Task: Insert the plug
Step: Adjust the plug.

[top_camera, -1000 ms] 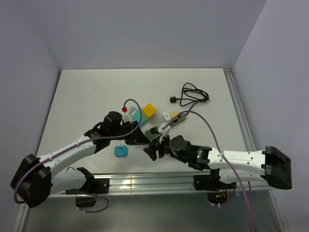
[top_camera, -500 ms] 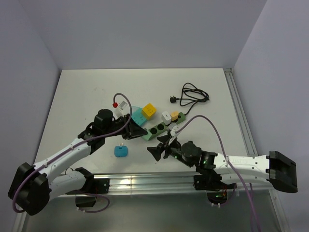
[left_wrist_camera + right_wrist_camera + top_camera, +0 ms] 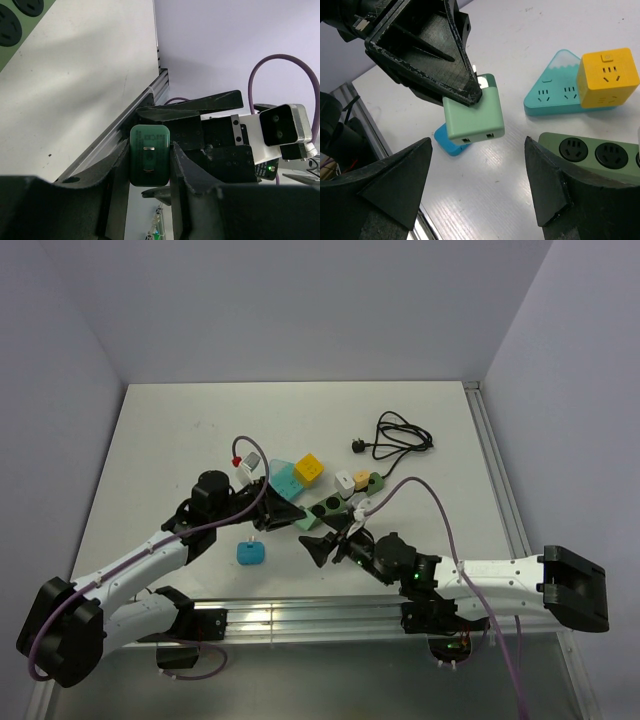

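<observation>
1. Markings: The socket faces of the yellow cube (image 3: pixel 609 77) carry small symbols, too small to read.

2. Tool state: The left gripper (image 3: pixel 283 512) is clamped on the pale green plug (image 3: pixel 149 156), one finger on each side face. Two metal contacts show on the plug face in the left wrist view. The right gripper (image 3: pixel 325 540) is spread wide with nothing between its fingers. It points at the plug from the right and does not touch it.

3. Plug position: The plug is held above the counter (image 3: pixel 180 440), near the middle of the near edge. It is just left of the near end of the green power strip (image 3: pixel 330 506) and apart from it.

4. Surroundings:
   - A blue adapter (image 3: pixel 250 553) lies under and beside the plug.
   - A teal triangular socket block (image 3: pixel 555 92) touches the yellow cube, beyond the strip.
   - A white plug (image 3: pixel 346 482) sits in the strip.
   - A coiled black cable (image 3: pixel 402 435) lies toward the far right corner.
</observation>
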`<move>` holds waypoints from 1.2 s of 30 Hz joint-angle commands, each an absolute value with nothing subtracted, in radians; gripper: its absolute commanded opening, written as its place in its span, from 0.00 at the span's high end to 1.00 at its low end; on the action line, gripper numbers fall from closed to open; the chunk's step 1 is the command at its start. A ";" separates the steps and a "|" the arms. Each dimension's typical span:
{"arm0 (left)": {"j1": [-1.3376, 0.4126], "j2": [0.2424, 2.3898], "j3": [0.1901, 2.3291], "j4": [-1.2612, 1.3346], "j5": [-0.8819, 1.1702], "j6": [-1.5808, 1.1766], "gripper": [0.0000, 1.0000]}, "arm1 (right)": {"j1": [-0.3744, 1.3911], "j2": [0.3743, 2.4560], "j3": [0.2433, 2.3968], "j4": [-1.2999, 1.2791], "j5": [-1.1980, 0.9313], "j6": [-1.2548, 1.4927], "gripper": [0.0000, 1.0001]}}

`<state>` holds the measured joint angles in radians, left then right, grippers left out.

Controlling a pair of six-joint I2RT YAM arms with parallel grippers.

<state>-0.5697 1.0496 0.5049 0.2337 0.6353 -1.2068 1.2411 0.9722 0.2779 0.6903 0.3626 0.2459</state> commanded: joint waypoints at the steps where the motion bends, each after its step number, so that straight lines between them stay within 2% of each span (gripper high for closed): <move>1: -0.565 1.025 0.505 0.305 0.673 -1.218 1.00 | 1.247 1.015 0.344 0.764 0.387 0.233 0.19; 5: -0.565 1.032 0.506 0.304 0.699 -1.213 1.00 | 1.249 1.043 0.350 0.795 0.384 0.226 0.19; 11: -0.565 1.029 0.511 0.270 0.715 -1.193 1.00 | 1.247 1.063 0.368 0.795 0.373 0.216 0.28; 15: -0.565 1.038 0.512 0.262 0.727 -1.189 1.00 | 1.247 1.068 0.374 0.788 0.370 0.207 0.39; 17: -0.565 1.046 0.514 0.250 0.732 -1.183 1.00 | 1.249 1.065 0.374 0.784 0.368 0.203 0.41; 19: -0.565 1.048 0.508 0.250 0.733 -1.186 1.00 | 1.249 1.060 0.373 0.778 0.365 0.195 0.58; 20: -0.565 1.049 0.505 0.255 0.735 -1.187 1.00 | 1.249 1.058 0.374 0.776 0.357 0.192 0.72; 21: -0.565 1.051 0.503 0.255 0.735 -1.187 1.00 | 1.247 1.057 0.376 0.773 0.354 0.190 0.76; 23: -0.565 1.055 0.505 0.256 0.744 -1.181 0.93 | 1.247 1.051 0.377 0.764 0.350 0.189 0.83; 27: -0.563 1.049 0.529 0.197 0.710 -1.143 0.58 | 1.249 1.039 0.385 0.738 0.336 0.187 0.91; 28: -0.563 1.043 0.538 0.171 0.695 -1.129 0.45 | 1.249 1.035 0.399 0.706 0.334 0.187 0.92; 30: -0.555 1.034 0.563 0.104 0.658 -1.089 0.33 | 1.247 1.034 0.413 0.651 0.330 0.187 0.93; 36: -0.401 1.052 0.606 0.003 0.702 -0.977 0.20 | 1.247 1.031 0.468 0.514 0.331 0.213 0.97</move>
<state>-0.4816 1.0554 0.5518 0.0593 0.6888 -1.0733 1.2438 1.0565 0.4023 0.5819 0.3286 0.2024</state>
